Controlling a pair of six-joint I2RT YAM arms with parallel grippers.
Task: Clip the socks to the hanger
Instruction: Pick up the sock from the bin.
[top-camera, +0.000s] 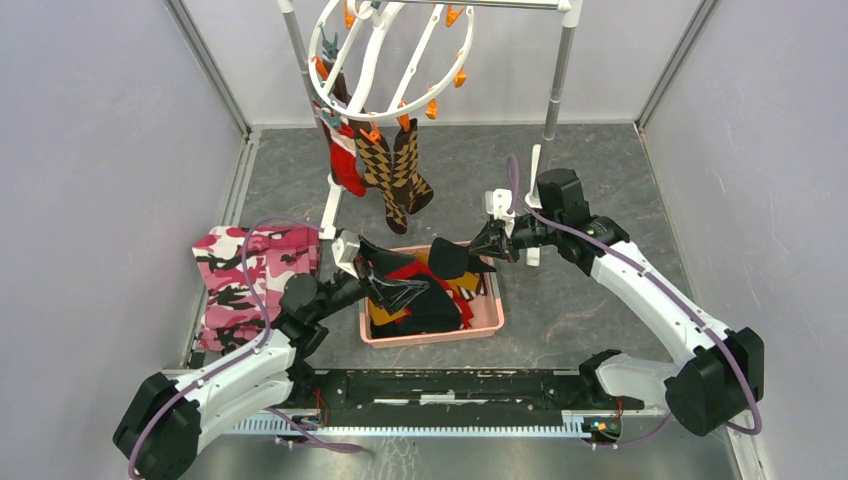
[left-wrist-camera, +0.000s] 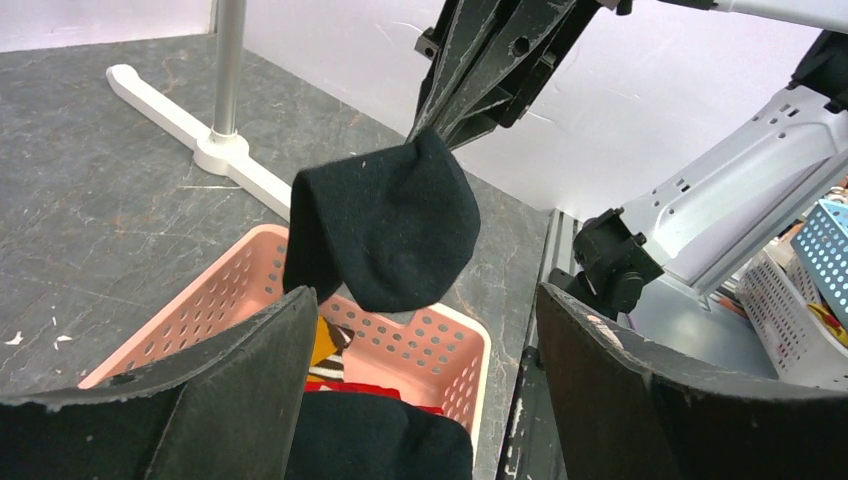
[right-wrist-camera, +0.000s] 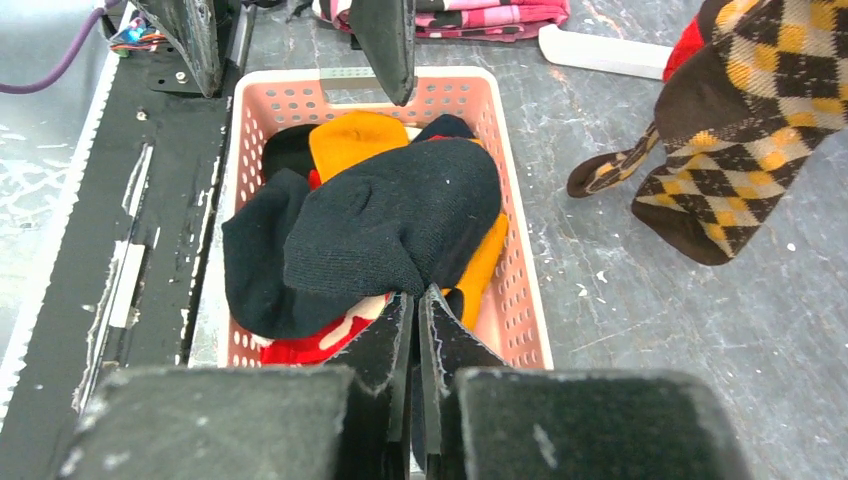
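Note:
My right gripper (top-camera: 487, 243) is shut on a black sock (top-camera: 450, 258), which hangs above the far right corner of the pink basket (top-camera: 490, 315). From the left wrist, that sock (left-wrist-camera: 385, 230) dangles from the pinched fingers (left-wrist-camera: 480, 70). More black, red and yellow socks (right-wrist-camera: 360, 140) fill the basket. My left gripper (top-camera: 390, 285) stands open over the basket's middle, its jaws wide apart with nothing between them. The white round hanger (top-camera: 385, 60) hangs tilted on the rack at the back. A red sock (top-camera: 345, 160) and two brown argyle socks (top-camera: 395, 175) are clipped to it.
A pink camouflage cloth (top-camera: 245, 280) lies left of the basket. The metal rack's pole (top-camera: 560, 80) and white feet (left-wrist-camera: 190, 125) stand behind the basket. Grey walls close in the left, right and back.

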